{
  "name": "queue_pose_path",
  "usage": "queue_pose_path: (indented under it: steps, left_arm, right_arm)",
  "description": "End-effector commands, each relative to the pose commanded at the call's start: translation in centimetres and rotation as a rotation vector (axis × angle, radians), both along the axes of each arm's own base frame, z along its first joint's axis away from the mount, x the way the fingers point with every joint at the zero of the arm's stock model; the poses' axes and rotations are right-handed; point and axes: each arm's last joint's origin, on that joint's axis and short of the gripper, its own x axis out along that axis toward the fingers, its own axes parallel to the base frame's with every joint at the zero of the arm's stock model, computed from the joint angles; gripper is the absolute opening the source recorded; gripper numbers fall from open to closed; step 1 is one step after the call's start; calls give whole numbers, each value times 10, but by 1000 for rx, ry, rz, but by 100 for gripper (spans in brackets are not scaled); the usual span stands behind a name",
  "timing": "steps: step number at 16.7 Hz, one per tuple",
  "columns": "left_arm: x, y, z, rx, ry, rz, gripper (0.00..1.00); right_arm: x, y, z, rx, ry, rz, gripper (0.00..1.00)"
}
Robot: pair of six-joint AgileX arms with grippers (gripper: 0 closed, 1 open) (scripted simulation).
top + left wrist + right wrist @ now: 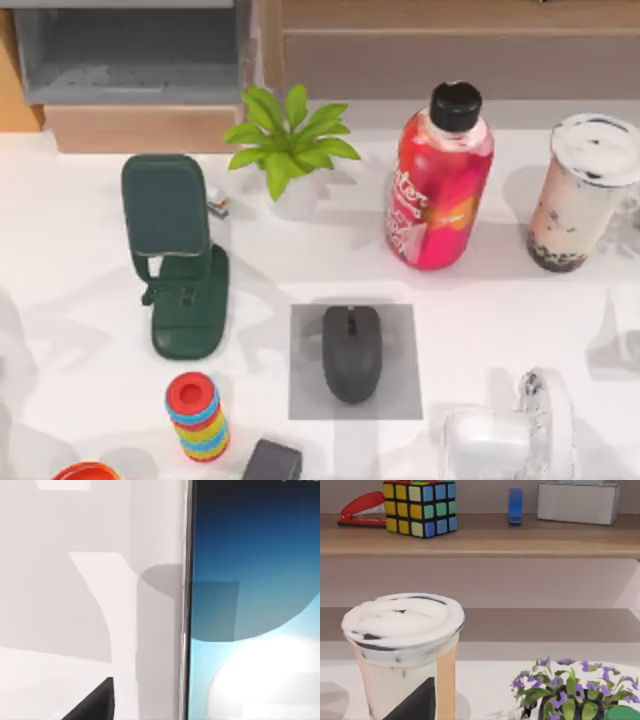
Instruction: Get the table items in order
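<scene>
with the mouse (pixel 351 352) already on its grey mat (pixel 400 395), we judge the milk-tea cup (pixel 583 190) near the surface's (pixel 80 230) right edge next; whether either end effector is open, we cannot tell.

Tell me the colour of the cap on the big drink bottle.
Black. The bottle itself is red-pink; its cap shows best in the top view.

On my top view, a dark green phone stand (pixel 180 262) sits left of centre, with a small leafy plant (pixel 290 140) and a red bottle with a black cap (pixel 438 180) to its right along the far side. Near the front edge I see a stack of coloured rings (pixel 197 416), left of a grey mat (pixel 355 362). My right wrist view has a shelf holding a colour cube (pixel 420 507), a red stapler (pixel 361 508) and a white box (pixel 578 501), with a purple-flowered plant (pixel 570 695) below.
</scene>
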Motion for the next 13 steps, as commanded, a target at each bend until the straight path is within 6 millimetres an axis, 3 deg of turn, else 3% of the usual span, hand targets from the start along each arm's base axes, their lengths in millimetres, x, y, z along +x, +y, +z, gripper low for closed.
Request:
queue_pose_path:
  steps: [3, 7, 13]
  left_arm:
    - [-2, -1, -20, -7, 10, 0, 100]
    - [-3, -1, -22, -8, 11, 0, 100]
    - [-3, -1, -22, -8, 11, 0, 55]
  right_arm:
    - [0, 0, 0, 0, 0, 0, 100]
    - [0, 0, 0, 0, 0, 0, 100]
    - [0, 0, 0, 0, 0, 0, 100]
